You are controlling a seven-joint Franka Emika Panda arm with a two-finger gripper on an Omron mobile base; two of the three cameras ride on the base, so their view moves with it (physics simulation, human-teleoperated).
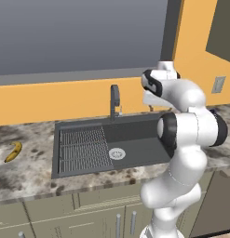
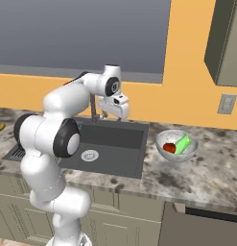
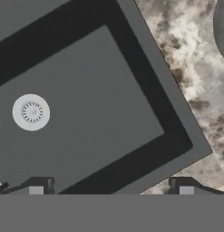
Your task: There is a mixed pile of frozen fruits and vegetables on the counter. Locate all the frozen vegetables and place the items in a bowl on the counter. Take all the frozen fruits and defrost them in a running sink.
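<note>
1. Bowl: on the worktop to the hand's right; holds the red tomato and the light-green vegetable. Vegetable part judged done.
2. Banana: on the worktop far to the hand's left, beyond the sink's ribbed rack. Not yet in the sink.
3. Sink: below the hand, basin bare around the drain; no water visible.
4. Hand: empty, fingers spread wide.
5. Faucet: just beside the hand; likely obstacle.
</note>
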